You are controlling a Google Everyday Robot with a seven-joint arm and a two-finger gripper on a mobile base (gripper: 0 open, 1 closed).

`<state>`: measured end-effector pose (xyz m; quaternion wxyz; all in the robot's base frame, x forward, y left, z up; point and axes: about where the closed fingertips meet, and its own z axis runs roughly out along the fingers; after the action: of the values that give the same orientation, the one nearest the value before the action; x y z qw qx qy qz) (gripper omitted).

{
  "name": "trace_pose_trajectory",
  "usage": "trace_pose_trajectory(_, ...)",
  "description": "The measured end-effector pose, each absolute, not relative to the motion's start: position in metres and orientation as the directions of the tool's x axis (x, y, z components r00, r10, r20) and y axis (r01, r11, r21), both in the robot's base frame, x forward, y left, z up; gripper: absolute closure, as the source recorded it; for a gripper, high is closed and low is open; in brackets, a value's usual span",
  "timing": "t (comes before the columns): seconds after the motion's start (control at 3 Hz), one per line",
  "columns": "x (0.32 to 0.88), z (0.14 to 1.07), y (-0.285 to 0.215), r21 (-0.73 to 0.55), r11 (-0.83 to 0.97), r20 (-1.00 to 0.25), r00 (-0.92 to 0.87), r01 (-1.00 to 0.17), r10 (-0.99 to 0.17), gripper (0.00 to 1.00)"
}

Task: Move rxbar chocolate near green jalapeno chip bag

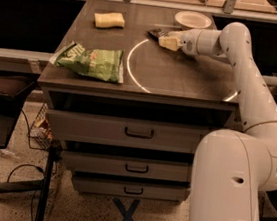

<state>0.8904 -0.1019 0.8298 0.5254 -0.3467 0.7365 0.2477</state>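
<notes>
The gripper point(168, 41) is right by the bar point(155, 33) on the table point(183, 75); its grip I cannot tell; the bag point(91, 61) lies well apart.

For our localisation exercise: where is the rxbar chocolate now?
Camera view: the rxbar chocolate sits far back on the tabletop, right of centre, at the tip of the end effector, left of the white bowl, far from the green jalapeno chip bag.
</notes>
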Motion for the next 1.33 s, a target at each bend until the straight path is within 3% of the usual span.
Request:
trace_pose_trajectory(0.33,0.8904,0.8312,-0.1019,0.001,0.637,-0.946,-0.208,-0.771,-0.25,1.0)
trace_pose_trajectory(1.33,0.8904,0.8336,-0.1017,0.001,0.637,-0.946,-0.208,-0.771,-0.25,1.0)
